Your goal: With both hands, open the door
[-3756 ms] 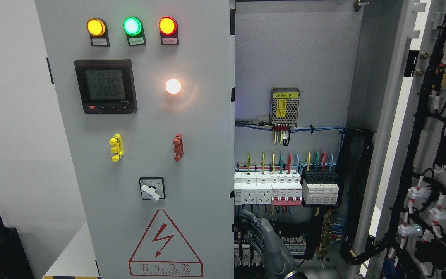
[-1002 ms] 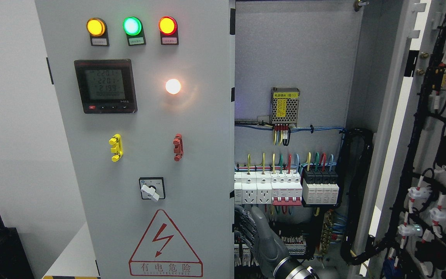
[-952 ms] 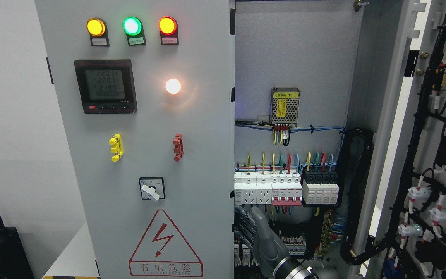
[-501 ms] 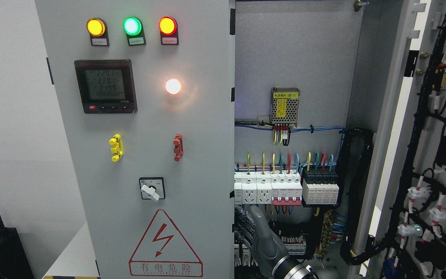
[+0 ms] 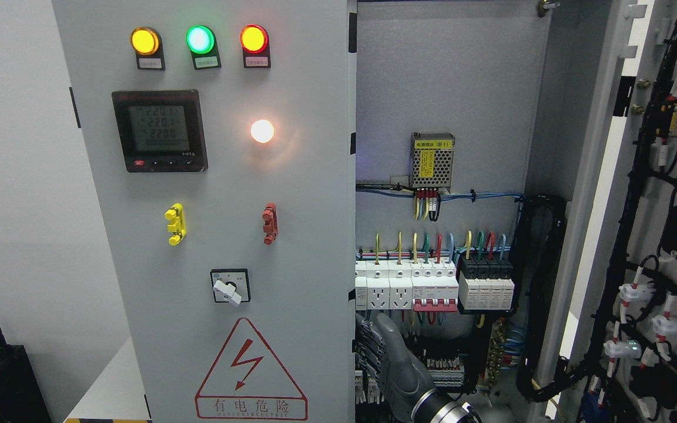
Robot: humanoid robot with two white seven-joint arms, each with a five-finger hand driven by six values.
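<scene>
Right door (image 5: 662, 235) already swung wide; left door (image 5: 221, 235) shut, filling frame left. Right hand (image 5: 394, 364) at its free edge, fingers hooked behind. Next, likely: pull outward. Left hand unseen.

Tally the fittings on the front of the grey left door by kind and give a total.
Round lit indicator lamps: 4 (amber, green, red, white)
Black digital meter: 1
Plastic clips: 2 (yellow, red)
Rotary switch with white knob: 1
Red triangular warning sign: 1
Total: 9
</scene>
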